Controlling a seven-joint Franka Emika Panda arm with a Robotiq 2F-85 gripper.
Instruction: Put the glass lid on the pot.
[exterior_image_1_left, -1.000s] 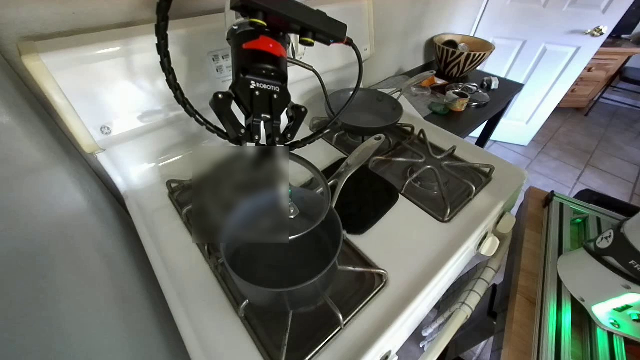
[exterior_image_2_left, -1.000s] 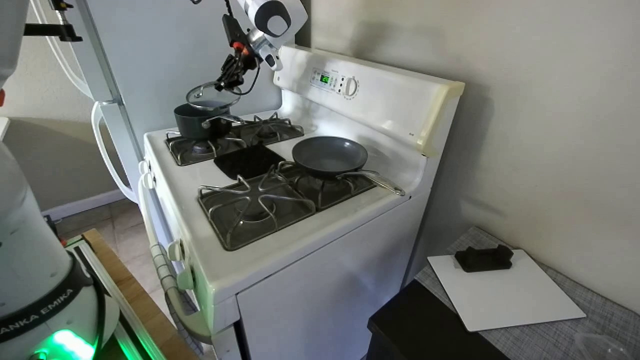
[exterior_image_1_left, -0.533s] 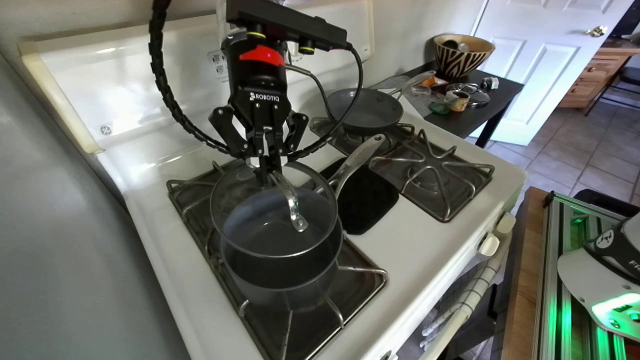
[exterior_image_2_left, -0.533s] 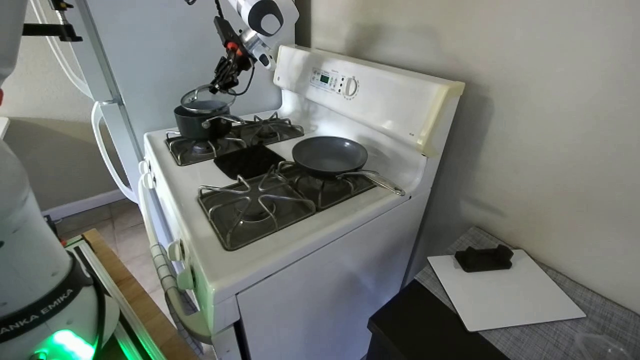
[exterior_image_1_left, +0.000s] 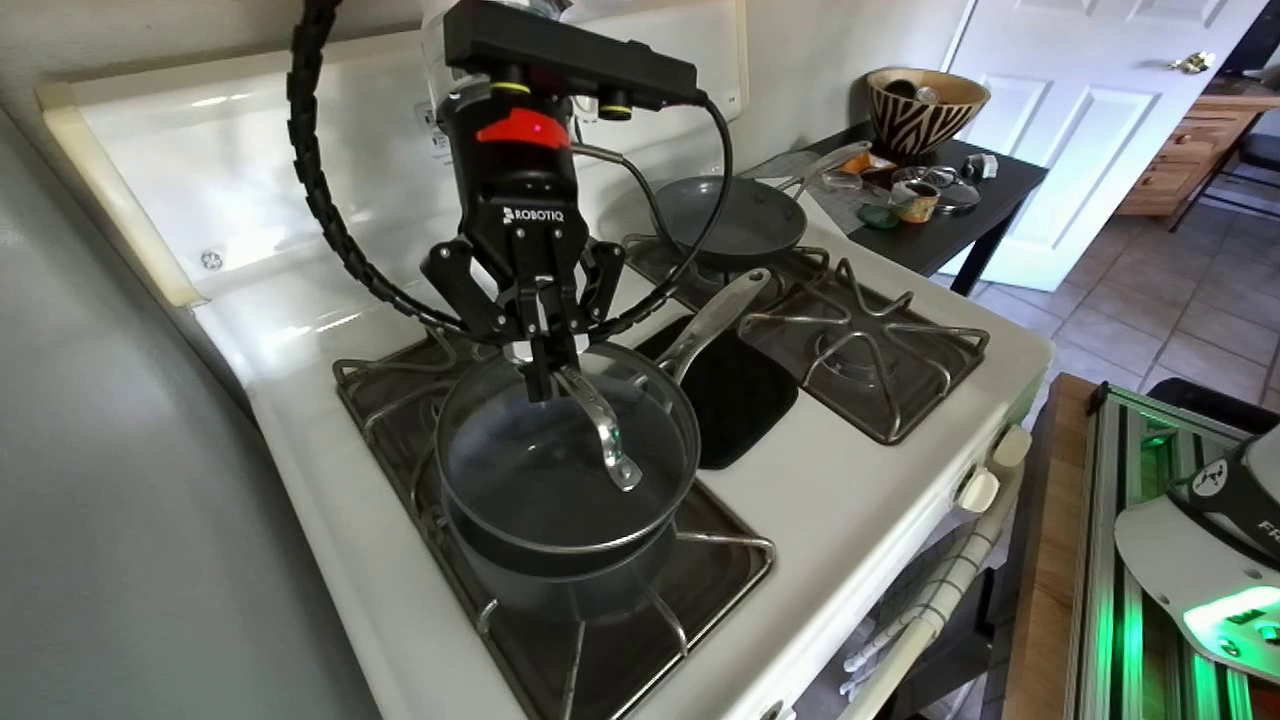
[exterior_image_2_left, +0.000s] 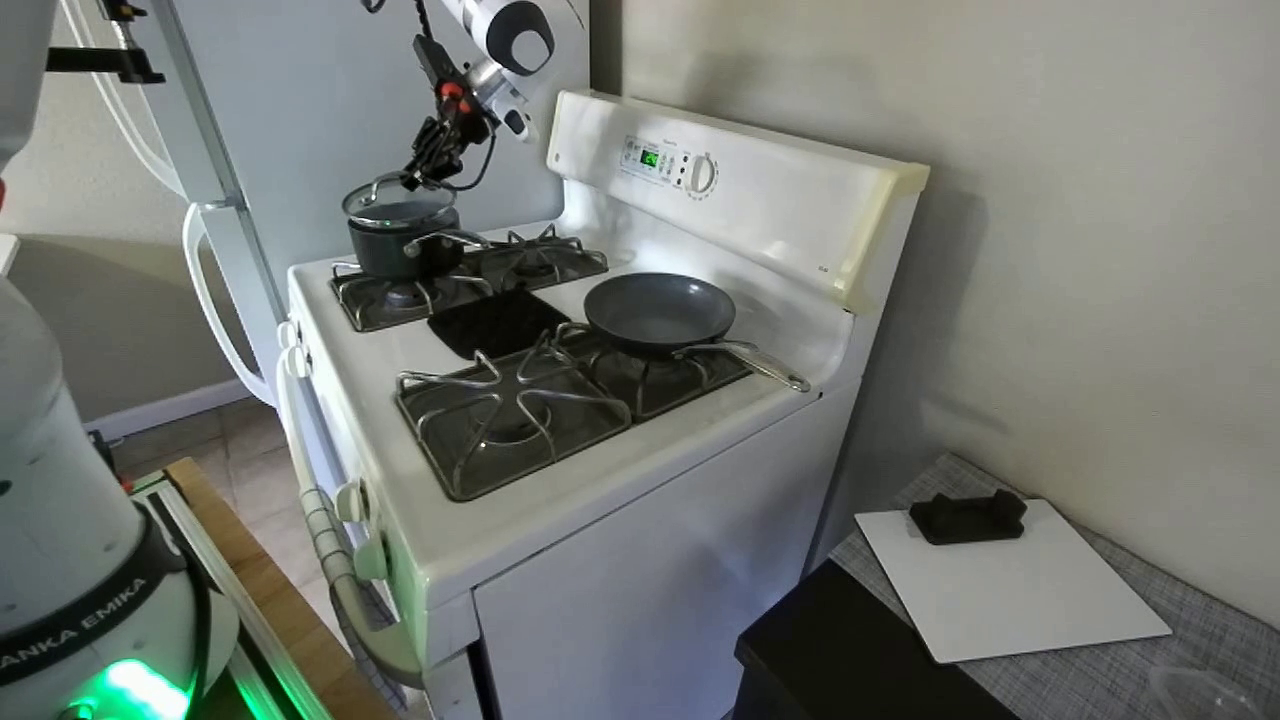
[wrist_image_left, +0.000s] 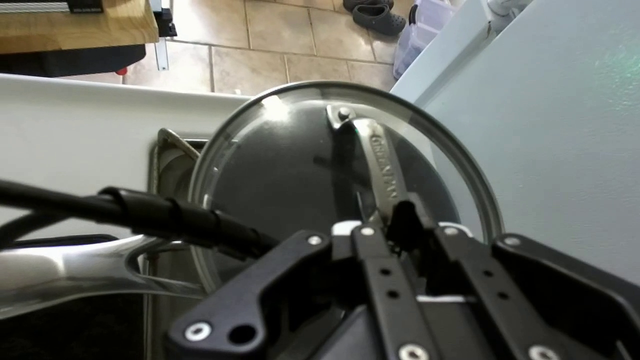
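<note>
In an exterior view, the glass lid (exterior_image_1_left: 545, 470) is over the pot (exterior_image_1_left: 608, 596); whether it touches the rim I cannot tell. The gripper (exterior_image_1_left: 553, 378) has its fingers pinched close together on one end of the lid's handle (exterior_image_1_left: 602, 415). That off-centre hold may let the lid tip, so an edge could catch on the pot.

In an exterior view, the frying pan (exterior_image_2_left: 660, 310) sits well apart from the pot. The lid looks almost level over the pot; letting go before it seats could make the glass drop or skid.

In the wrist view, the pot's long handle (wrist_image_left: 55, 272) sticks out; a sideways shove might twist the pot. That handle is smooth metal. The lid is clear and round with a thin metal rim, its handle a shiny curved strap with stamped letters.
</note>
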